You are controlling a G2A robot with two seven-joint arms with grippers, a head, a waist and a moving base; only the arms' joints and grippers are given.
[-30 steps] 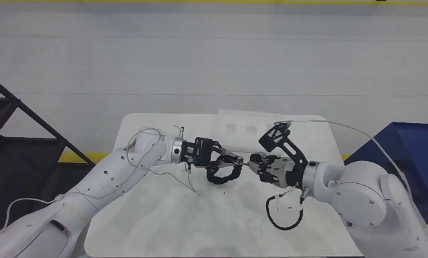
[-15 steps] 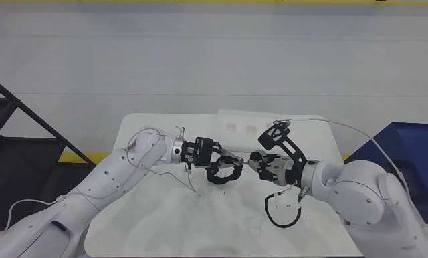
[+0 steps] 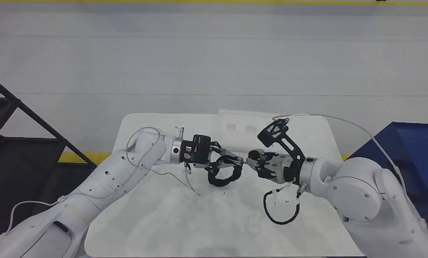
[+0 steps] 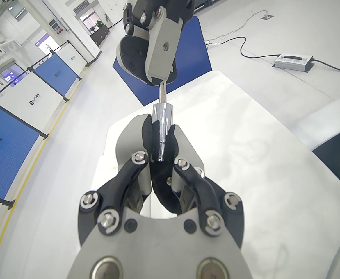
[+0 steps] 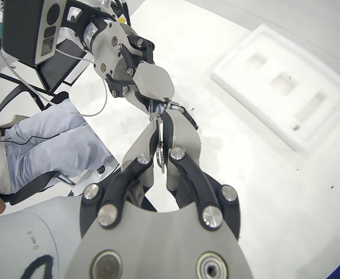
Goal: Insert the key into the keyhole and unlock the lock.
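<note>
Left gripper (image 4: 159,129) clamped on lock (image 4: 161,113), right gripper (image 5: 163,123) pinching key (image 4: 163,94), key tip touching lock's end, mid-frame in top view, above desk (image 3: 200,224).

Super bright all round, with flat, diffuse light and no hard shadows anywhere. In the top view the white counter (image 3: 154,218) is a little muted and stands out from the greyer floor (image 3: 214,57). The only real shading is soft grey in the recesses of the foam tray (image 5: 277,88). The chrome lock (image 4: 161,111) throws streaky highlights, the key (image 4: 163,92) gives a tiny glint, and the left claw (image 4: 160,127) plates have a dull sheen. Both wrist views are heavy fisheye: the barriers (image 4: 56,71) and the counter edge bow hard near the frame edges.
</note>
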